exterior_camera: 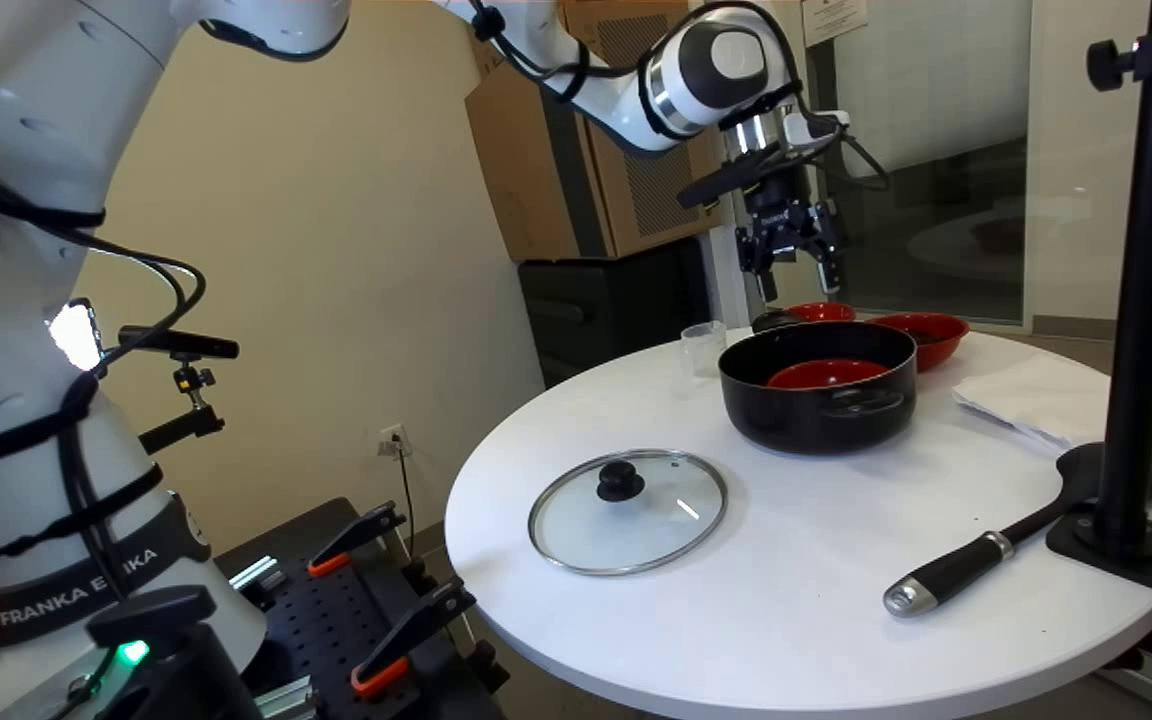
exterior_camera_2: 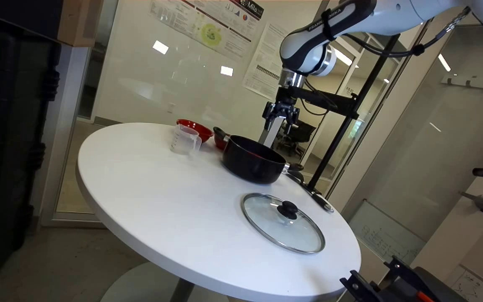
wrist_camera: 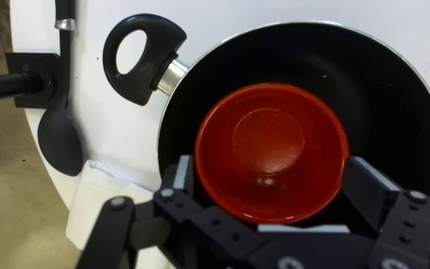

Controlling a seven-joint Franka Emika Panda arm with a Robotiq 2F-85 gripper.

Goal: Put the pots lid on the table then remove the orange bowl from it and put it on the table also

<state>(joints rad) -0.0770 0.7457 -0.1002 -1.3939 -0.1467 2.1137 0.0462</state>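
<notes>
Ideally, the gripper (exterior_camera: 799,285), spread and empty above the pot (exterior_camera: 786,422), should straddle one edge of the orange bowl (wrist_camera: 271,147) inside, pinch that edge gently and lift straight up before moving sideways, well clear of the lid (exterior_camera: 633,518) lying on the table (exterior_camera: 786,610).

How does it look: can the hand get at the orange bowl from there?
Probably yes: the hand hangs open, higher than the pot; the lid lies on the table, so nothing covers the orange bowl inside.
</notes>
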